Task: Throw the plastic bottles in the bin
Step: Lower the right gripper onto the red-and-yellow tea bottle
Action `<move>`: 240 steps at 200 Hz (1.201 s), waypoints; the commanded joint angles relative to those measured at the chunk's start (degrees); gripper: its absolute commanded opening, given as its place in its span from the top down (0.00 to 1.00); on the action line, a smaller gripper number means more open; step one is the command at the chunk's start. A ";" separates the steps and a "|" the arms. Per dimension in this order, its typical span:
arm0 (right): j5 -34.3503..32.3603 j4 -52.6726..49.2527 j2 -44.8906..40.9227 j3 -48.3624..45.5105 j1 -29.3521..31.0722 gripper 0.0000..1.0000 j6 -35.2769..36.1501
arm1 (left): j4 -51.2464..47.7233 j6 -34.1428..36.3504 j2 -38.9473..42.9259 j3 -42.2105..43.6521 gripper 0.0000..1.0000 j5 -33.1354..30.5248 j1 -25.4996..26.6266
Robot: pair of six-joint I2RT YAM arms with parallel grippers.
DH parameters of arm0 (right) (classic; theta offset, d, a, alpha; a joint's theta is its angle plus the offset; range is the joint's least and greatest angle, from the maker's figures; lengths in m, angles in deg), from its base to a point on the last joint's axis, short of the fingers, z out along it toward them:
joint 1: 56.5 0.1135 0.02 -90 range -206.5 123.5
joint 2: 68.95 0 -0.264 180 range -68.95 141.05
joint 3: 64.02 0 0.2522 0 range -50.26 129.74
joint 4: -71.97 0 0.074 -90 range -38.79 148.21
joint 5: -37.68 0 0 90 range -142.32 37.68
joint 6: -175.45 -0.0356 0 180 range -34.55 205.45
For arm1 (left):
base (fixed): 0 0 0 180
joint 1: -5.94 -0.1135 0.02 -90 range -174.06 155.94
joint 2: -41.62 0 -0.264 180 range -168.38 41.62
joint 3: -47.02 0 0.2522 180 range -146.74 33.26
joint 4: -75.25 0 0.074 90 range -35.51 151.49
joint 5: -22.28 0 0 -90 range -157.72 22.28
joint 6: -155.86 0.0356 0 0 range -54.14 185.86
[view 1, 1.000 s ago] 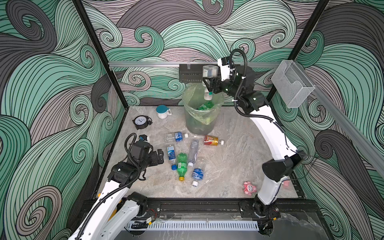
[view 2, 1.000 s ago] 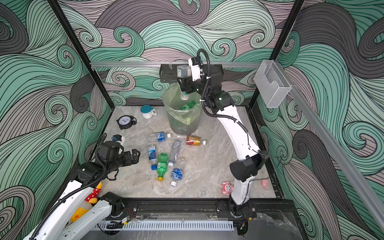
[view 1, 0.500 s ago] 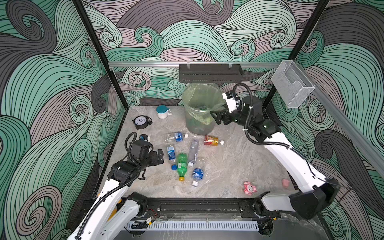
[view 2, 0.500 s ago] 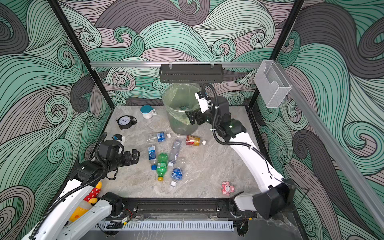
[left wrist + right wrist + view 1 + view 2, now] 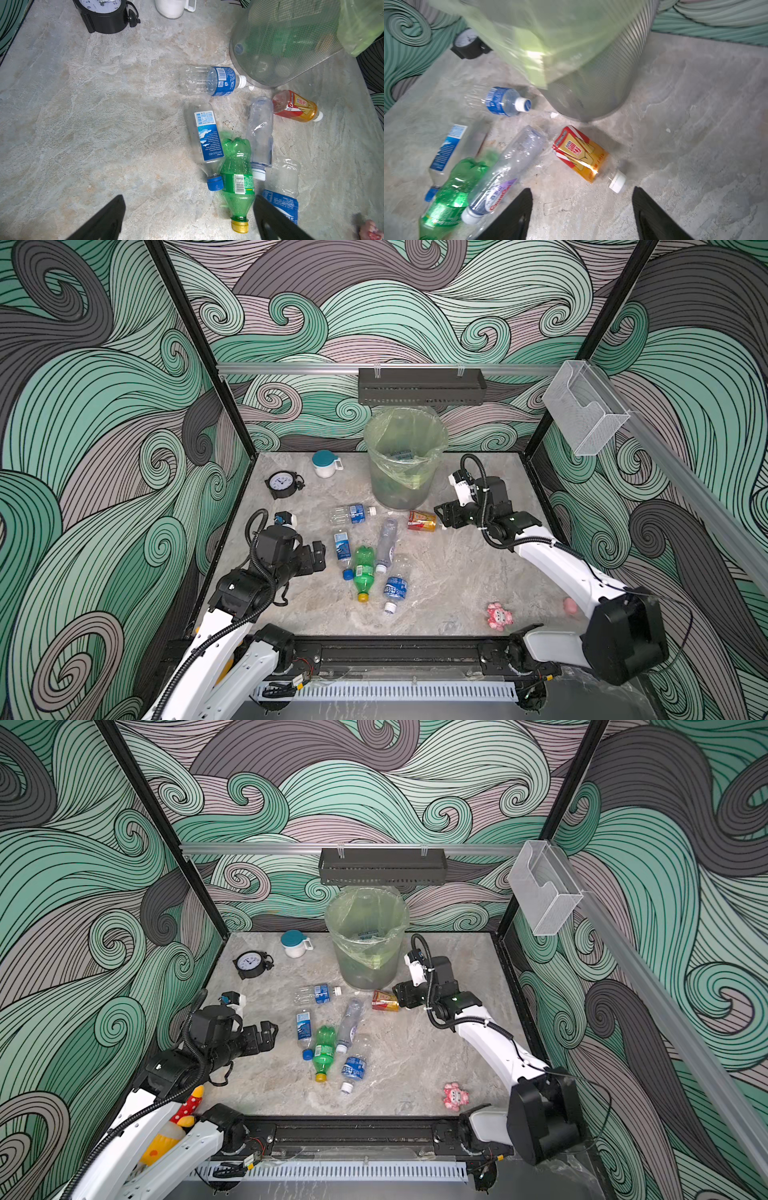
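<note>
1. Six plastic bottles (image 5: 364,572) lie on their sides on the table. The red-orange labelled clear bottle with a white cap (image 5: 422,521) is just beside the foot of the bin, and the others are scattered near the middle.
2. The tall round translucent grey bin lined with a yellow-green bag (image 5: 395,493) stands at the back. Green and blue shapes show through its wall, probably bottles, though too murky to count.
3. A second ago the right gripper (image 5: 439,516) was high over the bin's mouth with a bottle. It is now down at table level beside the red-orange bottle's cap end, fingers spread around nothing. That bottle seems delivered, and this one looks like the next pick.
4. The left gripper (image 5: 319,558) has not moved. It hovers near a blue-capped clear bottle (image 5: 341,549), fingers wide apart and empty.
5. The grey marbled tabletop (image 5: 457,572) also holds a black alarm clock (image 5: 281,485), a white jar with a teal lid (image 5: 325,464) and a pink toy (image 5: 498,616). Wave-patterned walls (image 5: 104,406) enclose it.
</note>
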 commanded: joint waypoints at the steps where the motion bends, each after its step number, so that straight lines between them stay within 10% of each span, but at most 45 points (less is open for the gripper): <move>1: 2.77 4.85 4.03 -0.58 -0.73 0.28 -3.82 | -1.70 -0.99 0.97 -0.06 0.02 0.32 -0.54; 68: 7.77 10.64 18.90 3.91 -3.66 0.46 -9.96 | -1.32 -3.14 3.10 1.52 0.02 0.39 -0.51; 167: 15.15 13.24 20.38 0.15 -2.83 0.45 -12.94 | -0.65 -3.21 2.65 1.83 0.02 1.10 -0.50; 240: 7.27 6.75 12.74 -3.53 4.72 0.31 -10.12 | 1.08 -3.43 1.88 2.71 0.02 2.20 -0.50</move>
